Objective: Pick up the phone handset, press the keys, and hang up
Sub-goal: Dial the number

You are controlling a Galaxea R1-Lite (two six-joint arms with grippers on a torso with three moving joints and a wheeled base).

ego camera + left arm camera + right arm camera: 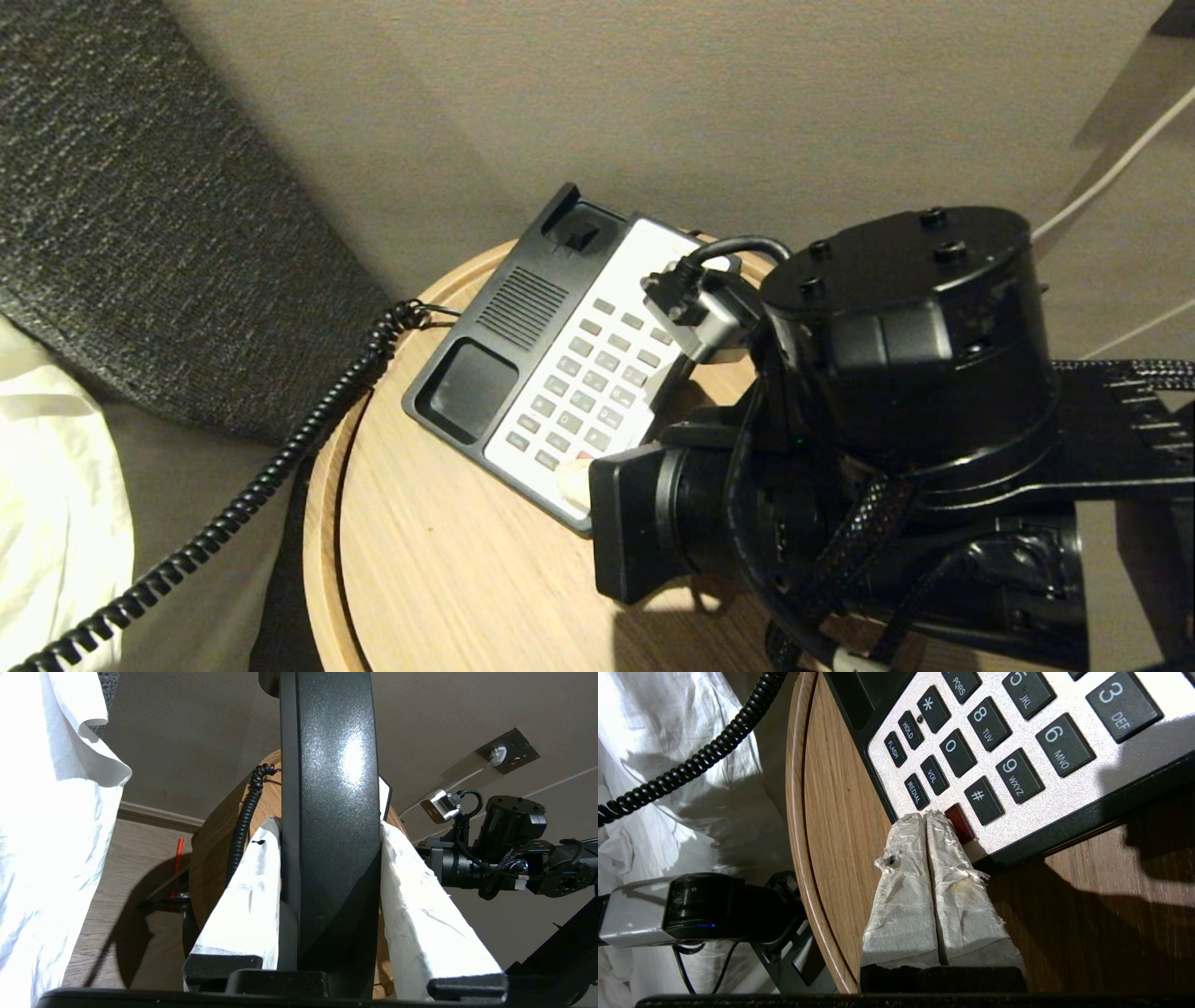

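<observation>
Keys [979, 716] read FLASH, HOLD, REDIAL, VOL, TUV, WXYZ, MNO.

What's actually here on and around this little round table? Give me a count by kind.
Phone base: 1
Phone handset: 1
Coiled cord: 1
Round wooden table: 1
Robot grippers: 2, left gripper, right gripper
Total: 6

Round wooden table [448, 560] — beige wall [653, 93]
</observation>
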